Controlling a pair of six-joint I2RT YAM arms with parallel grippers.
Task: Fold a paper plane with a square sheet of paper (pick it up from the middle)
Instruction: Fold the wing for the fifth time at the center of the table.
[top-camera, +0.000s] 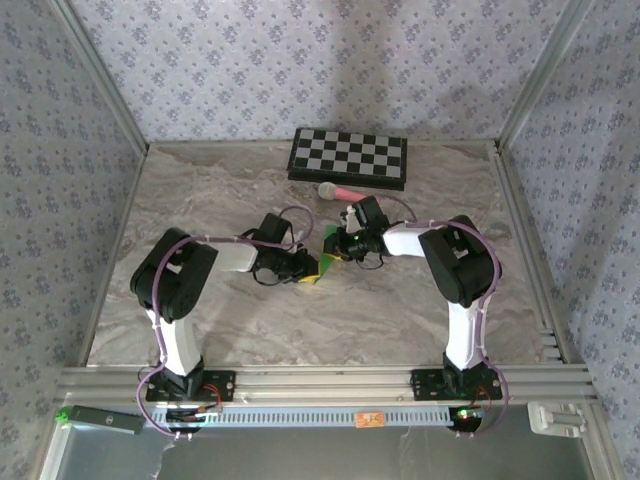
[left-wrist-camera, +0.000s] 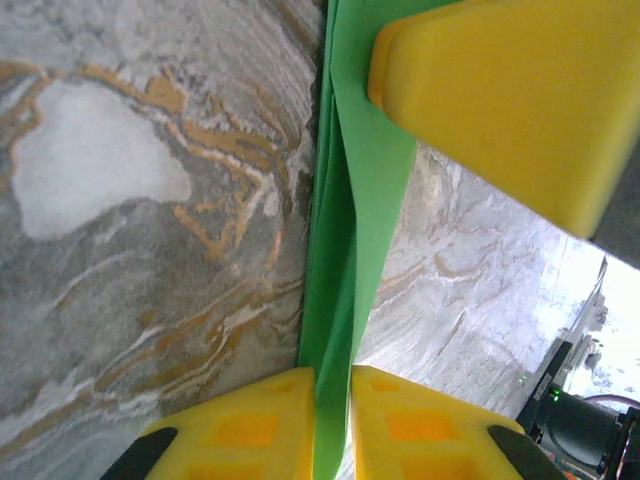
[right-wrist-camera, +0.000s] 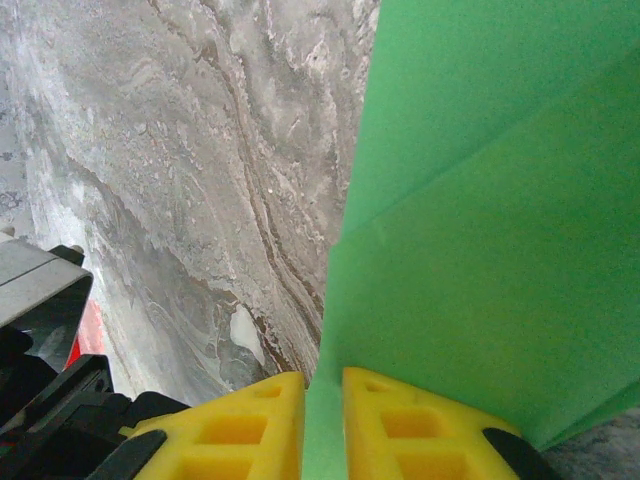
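Green paper (top-camera: 328, 243), creased into layers, sits mid-bench (top-camera: 210, 200) between the 2 claws. The left claw (top-camera: 312, 268) is part open over it: in its wrist view the yellow fingers (left-wrist-camera: 250, 425) stand either side of a narrow folded strip, with another yellow finger close by above. The right claw (top-camera: 342, 244) is part open over the same paper, its fingers (right-wrist-camera: 240, 430) apart at an edge below a diagonal fold. Behind them, the pink-handled microphone (top-camera: 338, 190) lies just in front of the checkered board (top-camera: 348, 157).
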